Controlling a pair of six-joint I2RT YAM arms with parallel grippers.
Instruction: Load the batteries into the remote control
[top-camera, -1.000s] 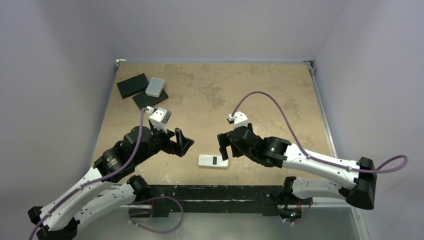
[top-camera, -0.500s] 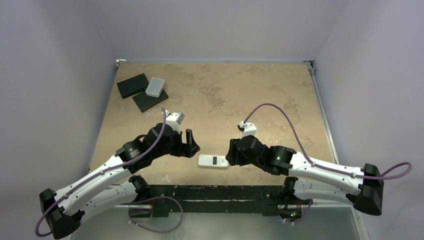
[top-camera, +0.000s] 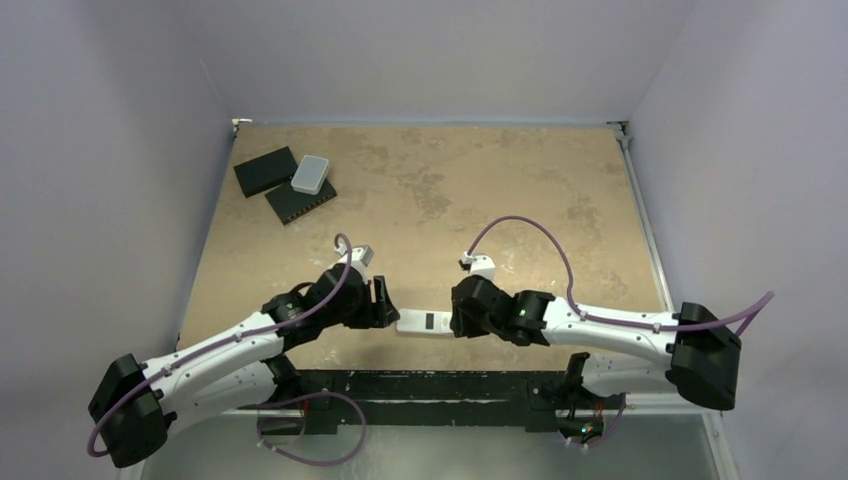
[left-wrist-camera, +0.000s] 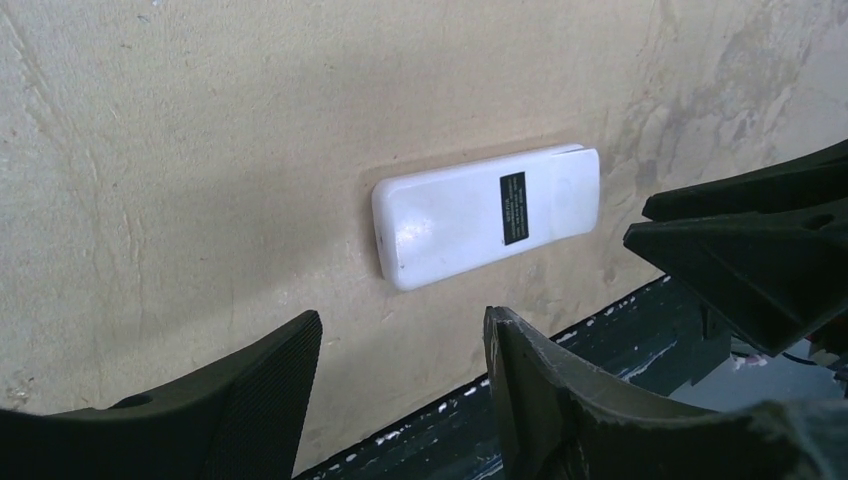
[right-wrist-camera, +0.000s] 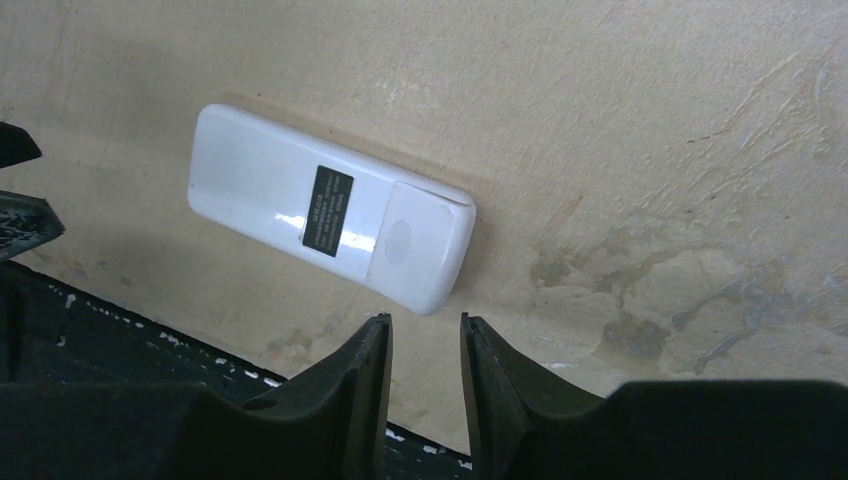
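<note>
The remote control (top-camera: 425, 322) lies flat near the table's front edge, plain white back up with its small dark label showing (left-wrist-camera: 485, 215) (right-wrist-camera: 330, 220). My left gripper (top-camera: 385, 300) is just off its left end, jaws apart with nothing between them (left-wrist-camera: 402, 320). At the remote's right end my right gripper (top-camera: 455, 315) hovers, its jaws a narrow gap apart and empty (right-wrist-camera: 425, 320). The right gripper's fingers (left-wrist-camera: 750, 250) show past the remote in the left wrist view. No batteries are in view.
Two flat black slabs (top-camera: 265, 170) (top-camera: 300, 203) and a light grey rounded box (top-camera: 311, 174) sit at the back left. The black front rail (top-camera: 430, 385) runs just below the remote.
Both arms have come down and inward to the two ends of the remote. Both pairs of jaws have narrowed, the right more than the left. The remote has not moved.
</note>
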